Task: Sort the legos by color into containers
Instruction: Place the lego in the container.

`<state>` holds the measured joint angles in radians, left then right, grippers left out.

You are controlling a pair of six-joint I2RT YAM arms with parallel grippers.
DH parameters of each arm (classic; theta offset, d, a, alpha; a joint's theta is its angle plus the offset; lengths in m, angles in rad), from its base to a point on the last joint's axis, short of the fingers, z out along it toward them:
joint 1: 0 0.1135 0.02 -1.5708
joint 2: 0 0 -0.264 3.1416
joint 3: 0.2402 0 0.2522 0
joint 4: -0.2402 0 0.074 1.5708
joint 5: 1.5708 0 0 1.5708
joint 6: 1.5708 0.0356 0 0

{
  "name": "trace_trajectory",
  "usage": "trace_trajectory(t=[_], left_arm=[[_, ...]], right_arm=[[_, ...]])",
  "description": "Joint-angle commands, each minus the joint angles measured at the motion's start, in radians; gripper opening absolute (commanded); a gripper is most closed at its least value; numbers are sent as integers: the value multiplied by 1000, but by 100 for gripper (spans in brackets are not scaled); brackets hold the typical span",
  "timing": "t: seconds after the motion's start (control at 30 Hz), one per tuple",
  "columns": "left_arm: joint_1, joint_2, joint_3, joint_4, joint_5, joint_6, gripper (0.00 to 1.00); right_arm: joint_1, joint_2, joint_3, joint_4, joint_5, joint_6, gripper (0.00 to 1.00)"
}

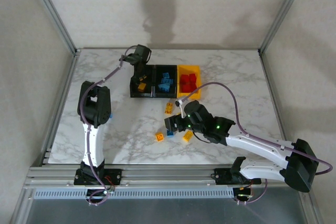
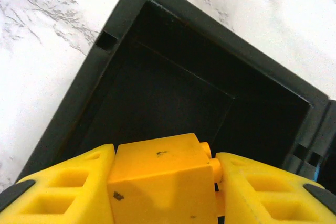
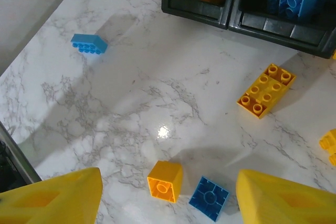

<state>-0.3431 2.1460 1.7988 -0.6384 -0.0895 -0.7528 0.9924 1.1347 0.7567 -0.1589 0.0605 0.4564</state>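
A marble table (image 1: 231,72) sits within a metal frame (image 1: 168,174).

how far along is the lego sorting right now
Done: red bricks sit in the yellow bin, and blue bricks in the middle black bin. In hand: the left gripper holds an orange brick over the left black bin, not yet released. Left: loose orange bricks and loose blue bricks on the table, with the right gripper open above them.

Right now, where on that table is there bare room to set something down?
Bare marble lies right of the yellow bin, and near left between the left arm and the loose bricks. Crowded: around the right end effector, before the bins.
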Motion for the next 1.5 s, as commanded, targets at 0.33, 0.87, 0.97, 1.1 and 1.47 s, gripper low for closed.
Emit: trace_trajectory(t=[0.33, 0.87, 0.97, 1.1, 1.47], left_arm=[[10, 76, 96, -70, 21, 35, 46], [8, -7, 70, -62, 31, 51, 62], [8, -24, 66, -60, 41, 51, 63], [2, -72, 46, -51, 67, 54, 62], [-62, -348, -240, 74, 240, 125, 62]], right_arm=[[-30, -13, 6, -31, 21, -4, 68], [-41, -49, 16, -55, 30, -12, 68], [-41, -57, 18, -61, 33, -11, 68], [-41, -73, 24, -75, 43, -6, 68], [-52, -110, -13, -35, -18, 36, 69]])
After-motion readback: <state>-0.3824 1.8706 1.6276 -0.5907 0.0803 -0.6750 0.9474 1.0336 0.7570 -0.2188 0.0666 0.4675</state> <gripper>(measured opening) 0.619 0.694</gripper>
